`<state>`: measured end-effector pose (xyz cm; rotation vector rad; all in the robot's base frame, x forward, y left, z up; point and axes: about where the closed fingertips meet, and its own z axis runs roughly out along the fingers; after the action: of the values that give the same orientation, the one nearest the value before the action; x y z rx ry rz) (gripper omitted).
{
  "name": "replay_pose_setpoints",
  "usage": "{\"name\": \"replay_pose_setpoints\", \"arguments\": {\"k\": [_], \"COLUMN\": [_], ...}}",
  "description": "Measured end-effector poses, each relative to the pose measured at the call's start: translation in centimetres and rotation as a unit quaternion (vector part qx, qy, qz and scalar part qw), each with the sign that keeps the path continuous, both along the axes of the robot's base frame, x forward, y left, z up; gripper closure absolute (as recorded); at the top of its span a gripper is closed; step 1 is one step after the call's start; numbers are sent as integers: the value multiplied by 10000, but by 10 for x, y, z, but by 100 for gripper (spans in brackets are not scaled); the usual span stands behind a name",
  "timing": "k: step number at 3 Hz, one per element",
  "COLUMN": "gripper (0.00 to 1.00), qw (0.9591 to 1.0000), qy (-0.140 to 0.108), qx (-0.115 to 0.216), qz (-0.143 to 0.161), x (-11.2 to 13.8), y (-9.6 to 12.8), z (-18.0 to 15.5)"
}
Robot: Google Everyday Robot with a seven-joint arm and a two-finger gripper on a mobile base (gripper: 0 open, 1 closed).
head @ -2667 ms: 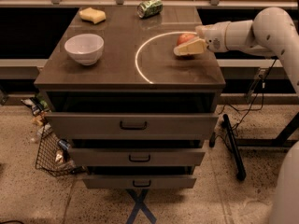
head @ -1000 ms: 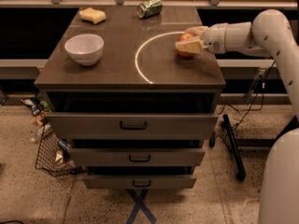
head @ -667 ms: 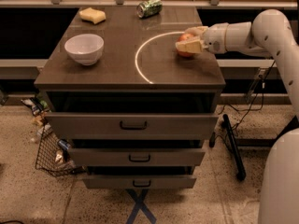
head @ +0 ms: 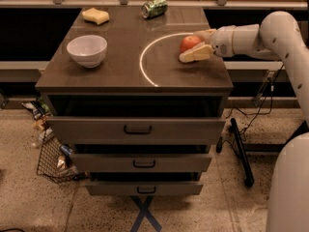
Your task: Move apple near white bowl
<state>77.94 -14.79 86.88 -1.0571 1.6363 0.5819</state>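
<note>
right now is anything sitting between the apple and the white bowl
Nothing visible. The open claw is at the apple at the right of the table; the white bowl sits left; the sponge and green can lie farther back, off that path.

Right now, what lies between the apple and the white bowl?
In the camera view, only bare tabletop with a white arc separates apple and white bowl. The gripper is at the apple.

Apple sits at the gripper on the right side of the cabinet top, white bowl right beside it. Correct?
No. The apple is at the gripper on the right side of the cabinet top, but the white bowl sits apart on the left side, as the camera view shows.
</note>
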Motion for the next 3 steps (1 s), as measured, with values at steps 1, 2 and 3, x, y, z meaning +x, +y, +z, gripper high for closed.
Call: {"name": "replay_pose_setpoints", "arguments": {"k": [1, 2, 3], "gripper": [0, 11, 35], "qw": [9997, 9990, 9984], "qy": [-121, -206, -265], "qx": [70, 148, 213], "qz": [218, 364, 462], "x": [-7, -11, -14], "y": [3, 5, 6], "z": [2, 3, 2]}}
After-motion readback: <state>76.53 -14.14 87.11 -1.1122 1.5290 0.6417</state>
